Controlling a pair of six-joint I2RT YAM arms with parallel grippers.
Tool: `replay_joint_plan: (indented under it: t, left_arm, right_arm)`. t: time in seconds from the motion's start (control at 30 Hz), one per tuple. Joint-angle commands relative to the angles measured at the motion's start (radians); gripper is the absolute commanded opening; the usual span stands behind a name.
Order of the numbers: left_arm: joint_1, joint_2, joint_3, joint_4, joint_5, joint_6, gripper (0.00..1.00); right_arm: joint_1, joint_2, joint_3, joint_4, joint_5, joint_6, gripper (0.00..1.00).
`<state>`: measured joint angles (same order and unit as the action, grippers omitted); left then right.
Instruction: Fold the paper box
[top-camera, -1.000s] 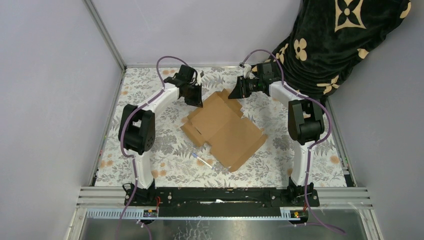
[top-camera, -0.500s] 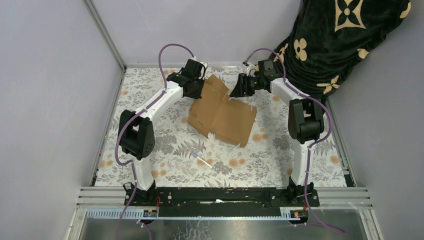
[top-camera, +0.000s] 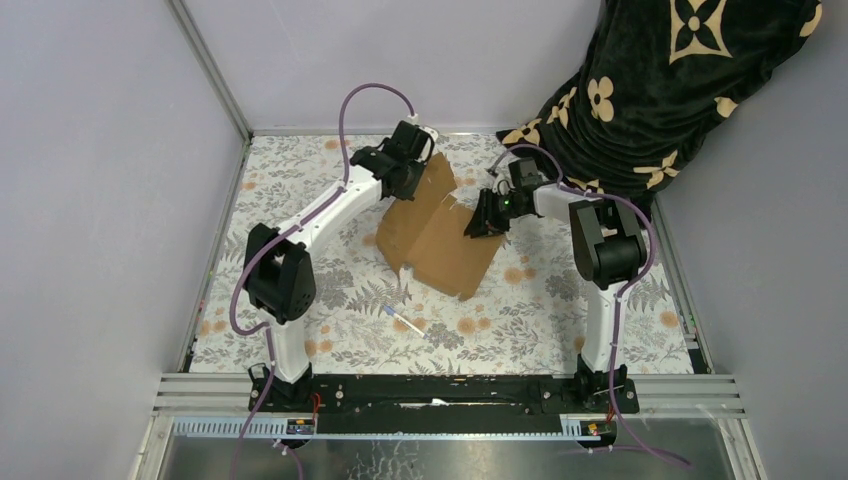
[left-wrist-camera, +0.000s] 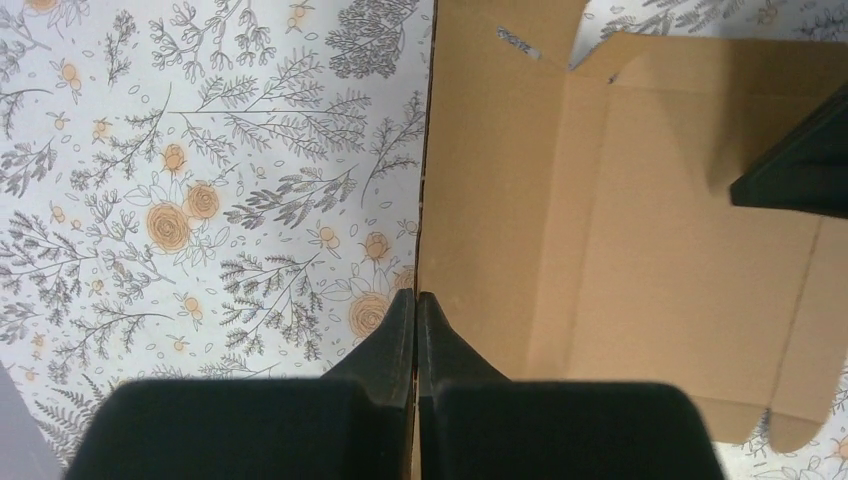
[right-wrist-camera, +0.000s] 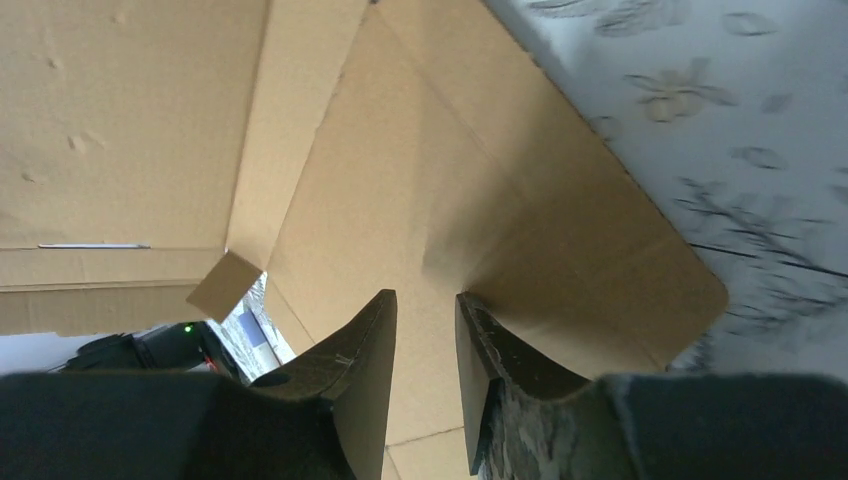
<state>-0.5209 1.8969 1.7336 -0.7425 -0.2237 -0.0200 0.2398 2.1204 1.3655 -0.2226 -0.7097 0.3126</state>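
Top view. Paper box (top-camera: 440, 235) just 12 o'clock of tabletop (top-camera: 300, 210) centre. Plain brown die-cut sheet, partly folded. Tilts up at the far end and meets the floral surface at its 6 o'clock corner.

Left gripper (left-wrist-camera: 416, 298) at the sheet's 11 o'clock edge. Pressed together, pinching that edge. In the wrist view, cardboard edge running straight into the seam between the fingers (left-wrist-camera: 392, 345). Creased panels spreading to 3 o'clock of the pinch.

Right gripper (right-wrist-camera: 425, 300) at the sheet's 2 o'clock side, close against the cardboard. Spread a little, with a narrow gap and nothing visibly between. Bare brown panel and fold lines behind the gap. Rounded flap just beside the 3 o'clock finger; touching or not, cannot tell.

Small white stick (top-camera: 405, 320) flat on the tabletop at 7 o'clock of the sheet, apart from it. Black cloth (top-camera: 680, 90) with pale flower marks at 1 o'clock, past the tabletop corner.
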Motion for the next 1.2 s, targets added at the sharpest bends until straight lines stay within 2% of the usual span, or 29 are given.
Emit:
replay_joint_plan:
  t: [0.0,0.27,0.53,0.87,1.17]
  left_arm:
    - [-0.040,0.007,0.017,0.013,-0.073,0.061,0.00]
    - [-0.102,-0.021,-0.075,0.065,-0.115,0.069,0.00]
    - [-0.164,-0.067,-0.205,0.122,-0.214,0.061,0.00]
    - [-0.263,-0.080,-0.245,0.152,-0.387,0.143,0.00]
    - [-0.318,-0.084,-0.257,0.185,-0.549,0.267,0.00]
  right_arm:
    - [0.071,-0.073,-0.041,0.071,0.080,0.054,0.35]
    - [0.101,-0.153,-0.210,0.167,0.124,0.128,0.34]
    - [0.103,-0.227,-0.300,0.192,0.119,0.139,0.34]
    - [0.105,-0.242,-0.333,0.268,0.096,0.168,0.34]
    - [0.073,-0.276,-0.308,0.238,0.073,0.144,0.36]
